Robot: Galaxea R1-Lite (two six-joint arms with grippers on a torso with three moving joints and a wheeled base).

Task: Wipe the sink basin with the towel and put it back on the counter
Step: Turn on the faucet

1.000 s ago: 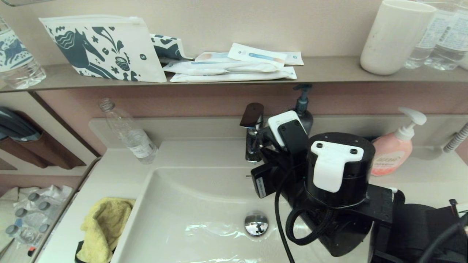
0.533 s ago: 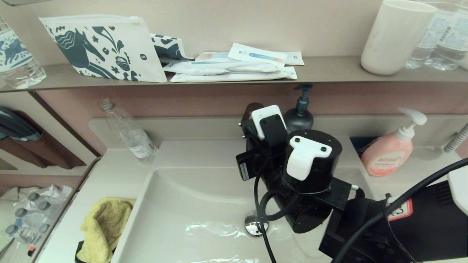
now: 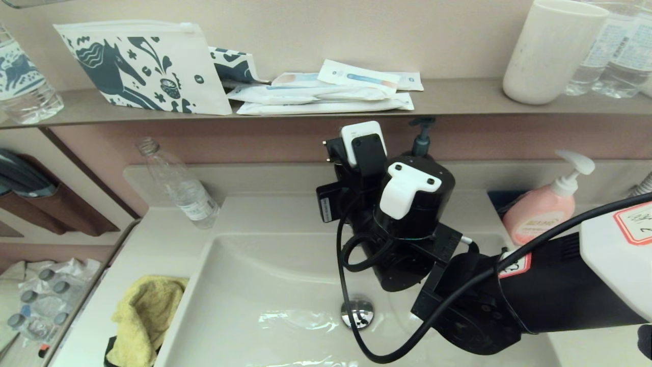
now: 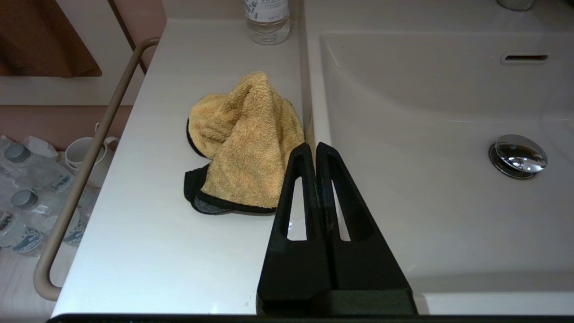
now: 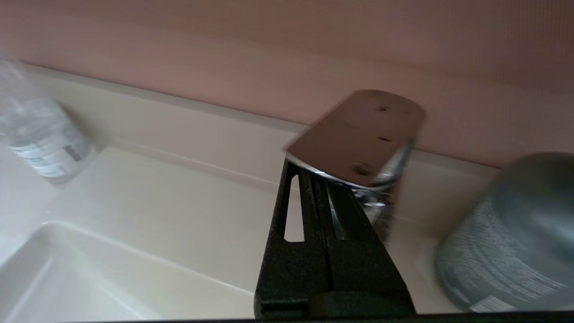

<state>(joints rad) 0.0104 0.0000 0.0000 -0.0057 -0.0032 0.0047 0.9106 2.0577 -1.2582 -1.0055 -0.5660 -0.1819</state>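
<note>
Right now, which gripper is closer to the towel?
Left. The left gripper is shut just beside the towel on the counter; the right gripper is at the faucet.

Mustard-yellow towel [image 4: 245,143] with black trim; off-white sink basin [image 4: 403,112].

place: bathroom vanity | basin [image 3: 265,285] with chrome drain plug [image 3: 357,312], overflow slot [image 4: 523,58] and tap [image 5: 358,143] | soap pumps [image 3: 545,204] on counter [image 3: 153,229] | wall shelf [image 3: 305,109] with toiletry pouch [image 3: 142,66], sachets [image 3: 326,94], cup [image 3: 550,51], water bottles [image 3: 611,51]
</note>
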